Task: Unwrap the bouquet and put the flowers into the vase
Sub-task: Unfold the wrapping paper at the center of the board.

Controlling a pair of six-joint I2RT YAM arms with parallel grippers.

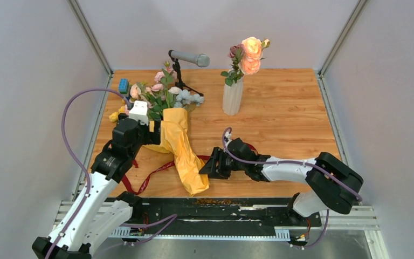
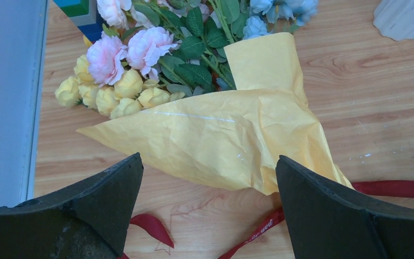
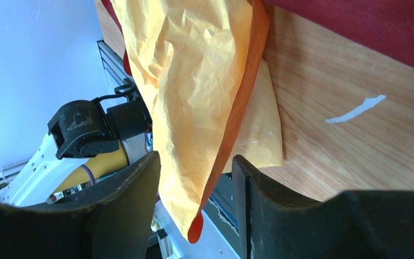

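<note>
Step (my read): peeling paper (image 2: 221,140) off the bouquet (image 1: 164,108); ribbon's off, most stems not yet in the vase.
Bouquet: lying left of centre on worktop (image 1: 291,124), heads twd back wall, just beside the mic stand (image 1: 190,58); paper tail trails twd front edge.
Flowers (image 2: 145,46): pink, yellow, pale blue heads poke out of the open top of the wrap.
Ribbon (image 1: 150,177): loose on worktop near the front, runs under the paper tail.
Vase (image 1: 232,97): upright, back centre, well apart from bouquet; a few peach blooms in it.
Left end effector (image 2: 209,159): spread wide, nothing btwn fingers, hovers over the wrap just below the heads.
Right end effector (image 3: 195,157): half-spread, straddles the paper tail; sheet hangs loose btwn fingers, no pinch that I can see.
Do it well: right should nip paper only, not the ribbon under it. Then pull low & slow away from the heads. Left should come down on the stems thru the wrap to pin them.
Watch: w/o a pin the whole bundle prob slides w/ the sheet; a fast tug could tear the crinkled paper.
</note>
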